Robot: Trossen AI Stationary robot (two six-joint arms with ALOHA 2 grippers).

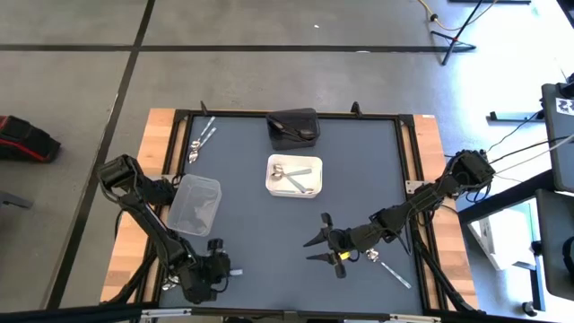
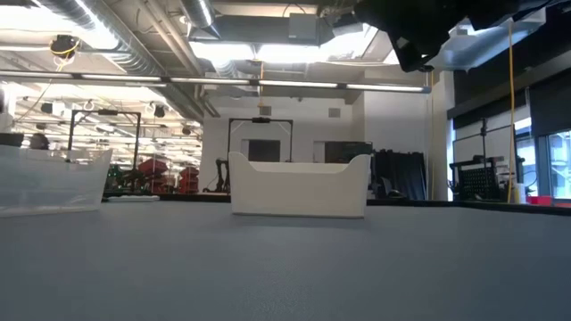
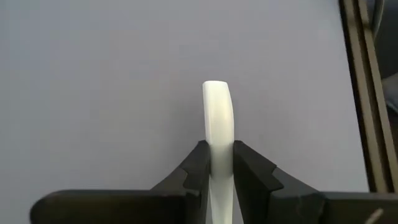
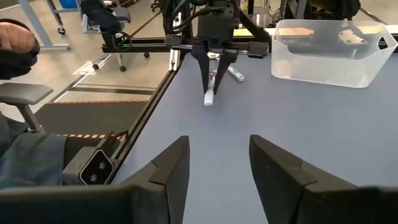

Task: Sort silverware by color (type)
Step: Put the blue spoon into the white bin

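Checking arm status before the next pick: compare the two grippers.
The left gripper is shut on a white utensil, near the table's front-left edge; the right gripper is open and empty, at the front right. The left points down at the mat; the right looks across the table. Both are dark two-finger grippers.

black container's contents too dark to tell, left hand cut off

We see shiny spoons in the white box, two spoons at the far left corner, one spoon near the right.
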